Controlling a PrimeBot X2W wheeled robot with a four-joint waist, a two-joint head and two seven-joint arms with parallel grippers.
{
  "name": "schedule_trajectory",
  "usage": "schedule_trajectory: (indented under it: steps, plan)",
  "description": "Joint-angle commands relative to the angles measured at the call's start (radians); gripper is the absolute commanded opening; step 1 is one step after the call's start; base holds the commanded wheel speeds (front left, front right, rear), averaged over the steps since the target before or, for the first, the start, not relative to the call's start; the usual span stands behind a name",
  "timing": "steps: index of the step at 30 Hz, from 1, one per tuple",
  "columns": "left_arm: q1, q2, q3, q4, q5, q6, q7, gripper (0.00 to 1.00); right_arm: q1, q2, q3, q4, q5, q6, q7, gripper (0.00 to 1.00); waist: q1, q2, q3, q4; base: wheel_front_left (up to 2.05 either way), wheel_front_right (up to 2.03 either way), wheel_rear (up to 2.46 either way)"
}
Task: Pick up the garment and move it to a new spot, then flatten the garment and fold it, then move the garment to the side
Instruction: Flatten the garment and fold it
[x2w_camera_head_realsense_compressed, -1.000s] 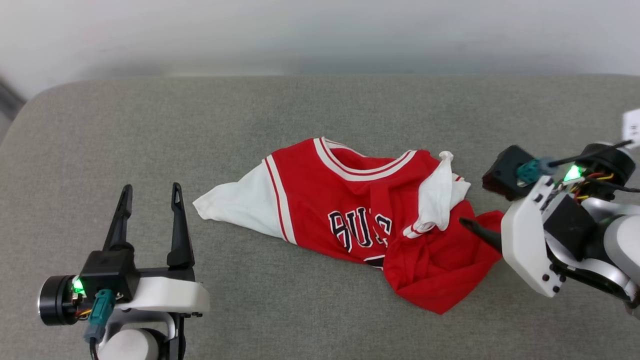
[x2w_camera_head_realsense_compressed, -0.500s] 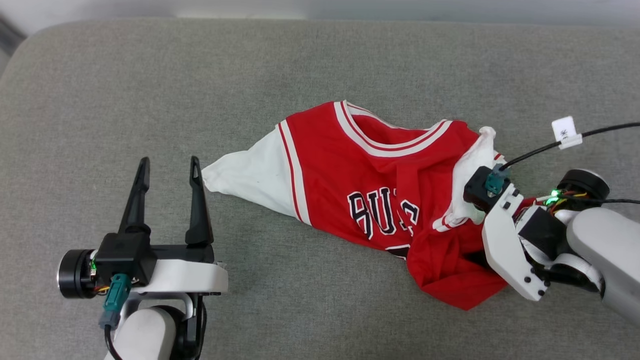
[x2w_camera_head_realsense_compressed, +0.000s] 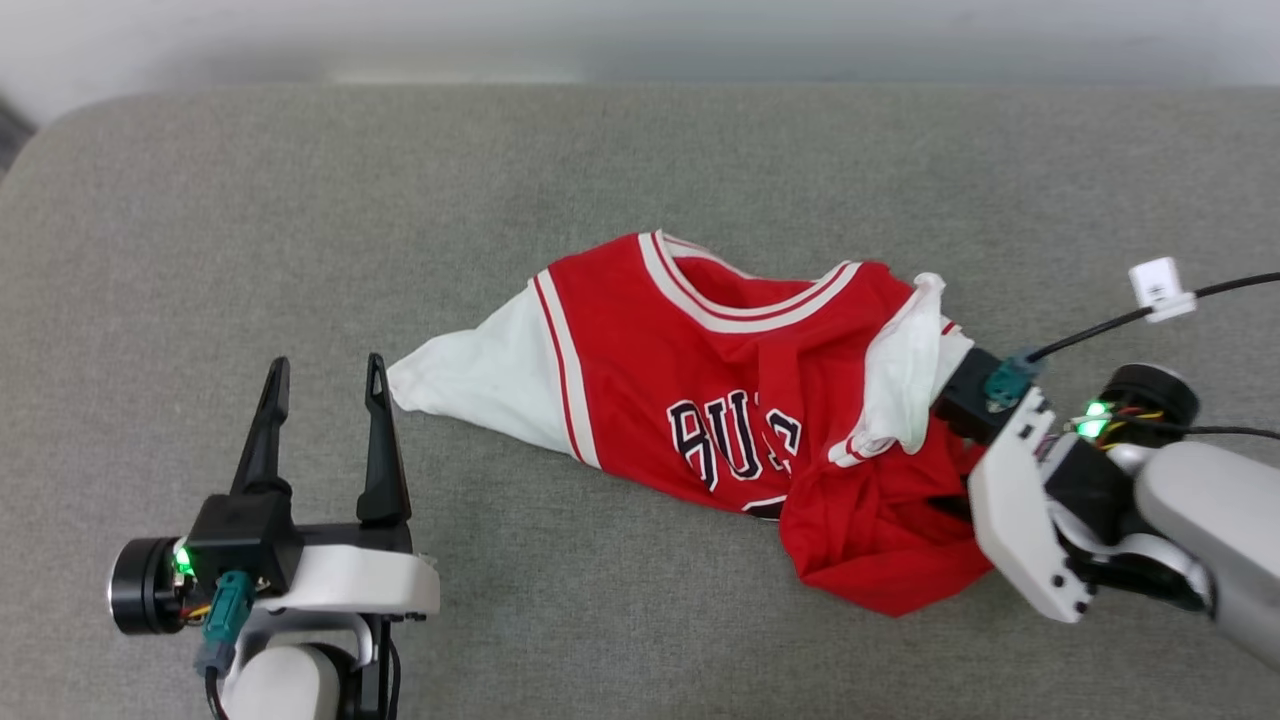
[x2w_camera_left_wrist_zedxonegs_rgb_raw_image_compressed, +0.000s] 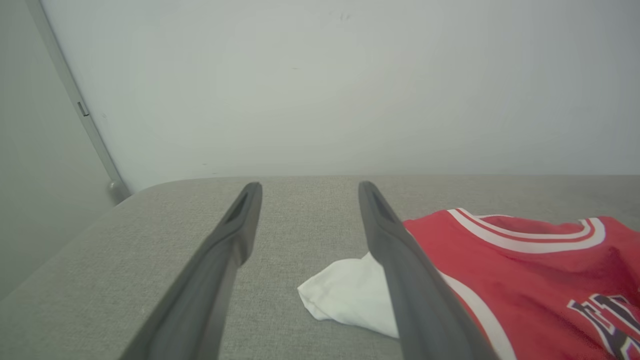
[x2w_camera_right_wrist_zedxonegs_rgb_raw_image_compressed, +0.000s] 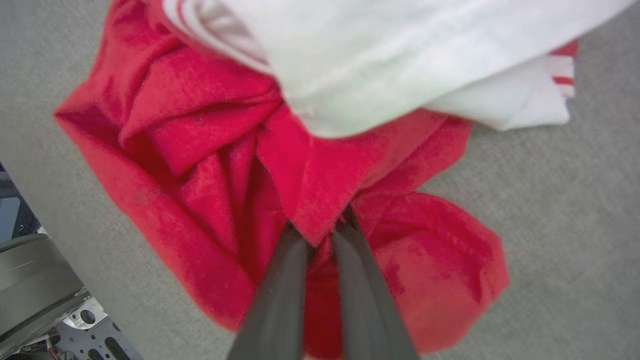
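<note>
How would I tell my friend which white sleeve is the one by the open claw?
Find the big grey cushion, then the crumpled red shirt lying on it. One white sleeve sticks out flat onto the cushion, pointing at the open left claw. The other sleeve is bunched up on top of the red cloth.

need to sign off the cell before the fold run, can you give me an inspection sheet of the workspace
surface: grey padded top, fabric-covered
job's things: garment, red with white sleeves, crumpled, not flat
clutter: nothing seen
grippers: left tool open, holding nothing, near the white sleeve; right tool shut on a red fold of the garment
cables: black cable with white tag by the right wrist
surroundings: pale wall behind the surface
</note>
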Motion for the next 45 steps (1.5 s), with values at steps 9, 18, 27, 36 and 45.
schedule_trajectory:
  steps: [9, 18, 27, 36, 45]
  plan:
    - [0.094, -0.048, 0.050, 0.011, 0.039, -0.044, -0.003, 1.00, 0.300, -0.246, -0.057, -0.183, 0.140, -0.001, -0.128, 0.00, -0.0001, 0.0000, -0.109, -0.050, 0.00, 0.00, 0.00]
    - [0.111, -0.068, 0.081, 0.022, 0.059, -0.072, -0.003, 1.00, 0.560, -0.168, -0.143, -0.058, 0.138, -0.001, -0.255, 0.03, -0.0001, 0.0000, -0.122, -0.056, 0.00, 0.00, 0.00]
    - [0.141, -0.082, 0.097, 0.036, 0.077, -0.090, -0.003, 1.00, 0.559, -0.254, -0.399, -0.154, 0.031, -0.001, -0.274, 1.00, -0.0001, 0.0000, -0.165, -0.063, 0.00, 0.00, 0.00]
    - [0.113, -0.098, 0.095, 0.025, 0.093, -0.108, -0.003, 1.00, 0.443, -0.283, -0.651, -0.316, -0.066, -0.001, -0.068, 1.00, -0.0001, 0.0000, -0.129, -0.033, 0.00, 0.00, 0.00]
    - [0.045, -0.111, 0.079, 0.016, 0.099, -0.123, -0.003, 1.00, 0.189, -0.158, -0.555, -0.252, -0.144, -0.001, 0.288, 1.00, -0.0001, 0.0000, -0.021, 0.022, 0.00, 0.00, 0.00]
